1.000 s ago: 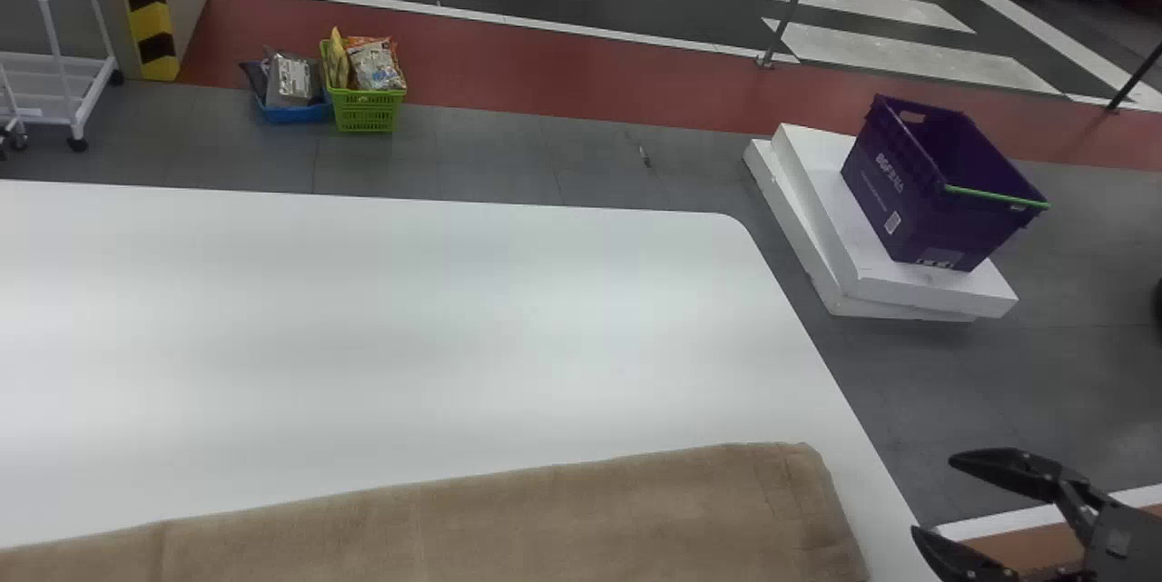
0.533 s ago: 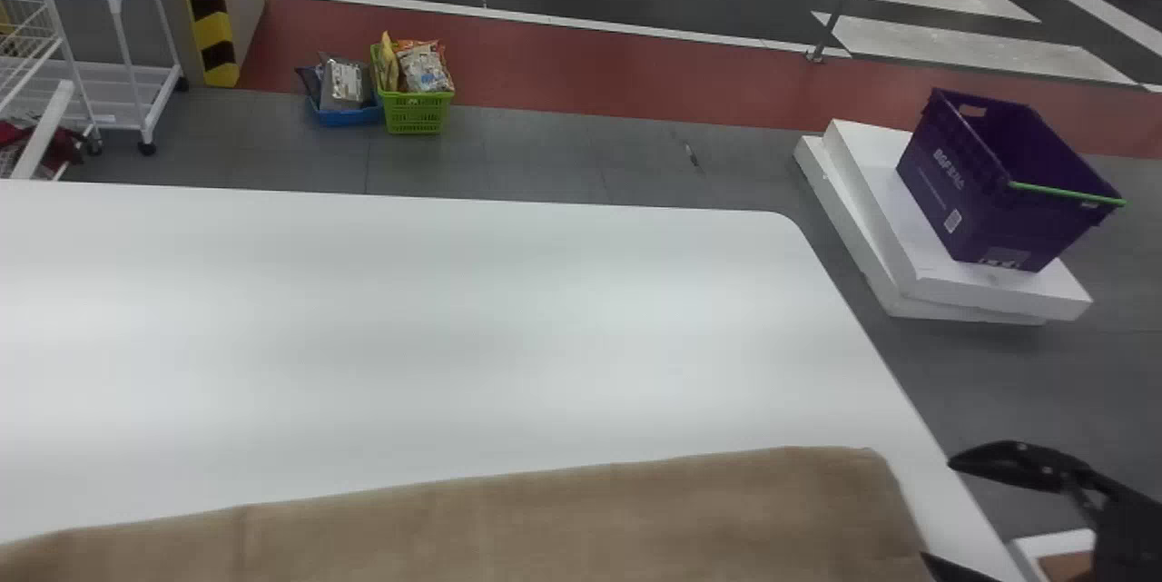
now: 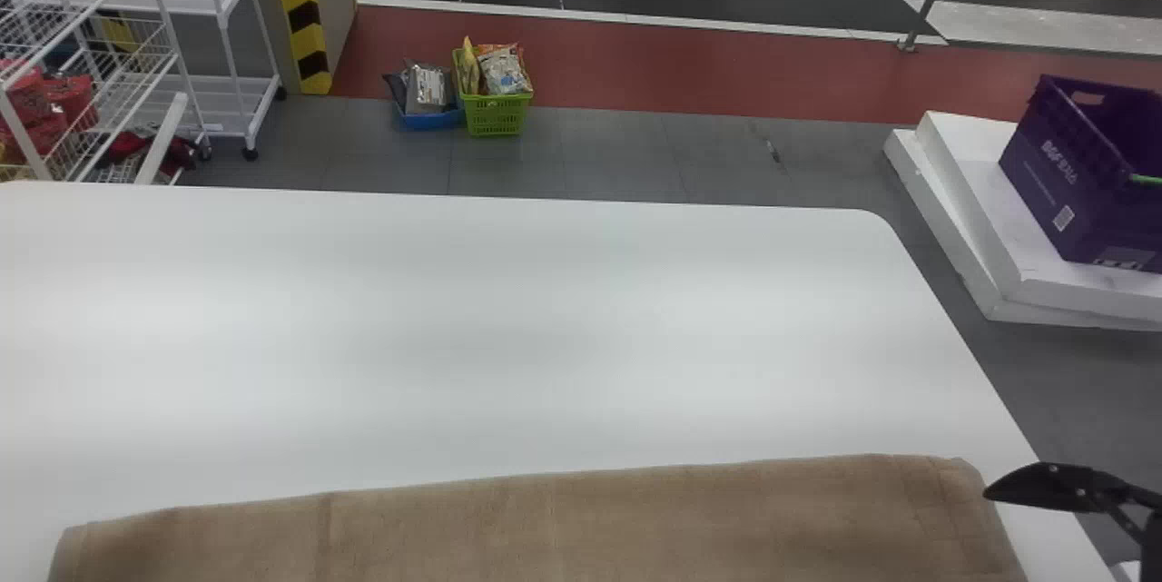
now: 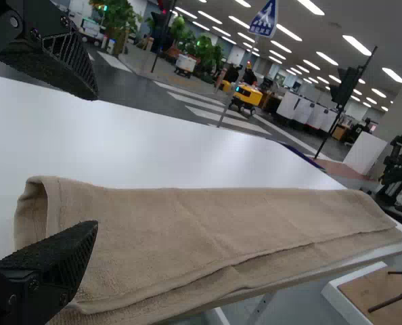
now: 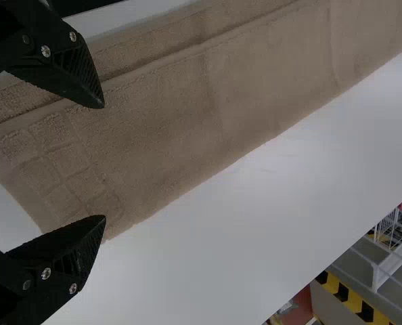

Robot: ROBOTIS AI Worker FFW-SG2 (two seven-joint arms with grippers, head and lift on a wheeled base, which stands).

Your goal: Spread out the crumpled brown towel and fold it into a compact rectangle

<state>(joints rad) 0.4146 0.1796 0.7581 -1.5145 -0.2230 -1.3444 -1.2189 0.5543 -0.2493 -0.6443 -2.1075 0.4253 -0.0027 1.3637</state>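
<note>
Brown towel [image 3: 545,527], nubbly, long folded strip; smooth white table [image 3: 545,337].

The grey floor [image 3: 590,153] is bordered by a red strip [image 3: 681,73]; the ceiling [image 4: 390,30] is lined with bright lamps [image 4: 356,45].

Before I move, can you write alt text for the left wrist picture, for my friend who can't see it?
A brown towel, folded into a long strip, lies along the edge of a white table, with the robot's open left gripper near one end. Farther off are a yellow cart and rows of bright ceiling lights.
</note>
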